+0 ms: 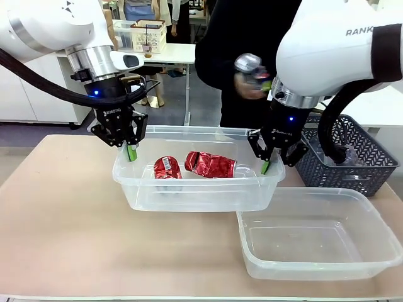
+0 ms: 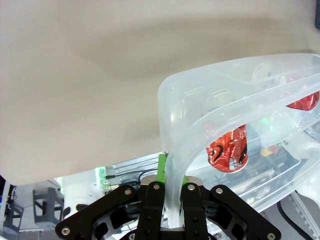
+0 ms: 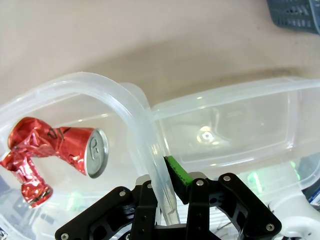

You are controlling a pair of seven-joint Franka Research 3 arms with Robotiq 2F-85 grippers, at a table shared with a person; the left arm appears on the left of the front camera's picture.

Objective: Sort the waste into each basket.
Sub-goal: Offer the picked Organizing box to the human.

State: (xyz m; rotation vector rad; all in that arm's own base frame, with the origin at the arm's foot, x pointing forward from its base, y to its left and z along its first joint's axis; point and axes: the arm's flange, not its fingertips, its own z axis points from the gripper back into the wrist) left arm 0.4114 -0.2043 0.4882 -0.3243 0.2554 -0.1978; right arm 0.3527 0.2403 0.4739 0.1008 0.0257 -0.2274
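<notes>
Left gripper [image 1: 131,152], black with green pads, is clamped on the rolled rim of a clear tub [image 1: 189,196], at the tub's 9 o'clock end in the front view. The right gripper [image 1: 268,165] is clamped on the same rim at the 3 o'clock end. Each wrist view shows the rim pinched between that gripper's two fingers. The tub's long axis therefore runs from 9 to 3, straight between the two arms, and the tub seems to hang just above the table [image 1: 56,220] (its base overlaps the neighbouring tub's rim). Two crushed red cans [image 1: 211,165] lie side by side near its middle. A second clear tub [image 1: 371,204], with nothing in it, rests on the table at about 5 o'clock from the held one, nearer the right arm. A dark grey lattice basket [image 1: 359,157] stands at 3 o'clock, beyond the right gripper. At 1 o'clock above the held tub, a person's hand [image 1: 247,89] holds a crumpled silver piece [image 1: 249,63], probably a can, close to the right arm. Any shift of the tub likely needs both arms moving together
</notes>
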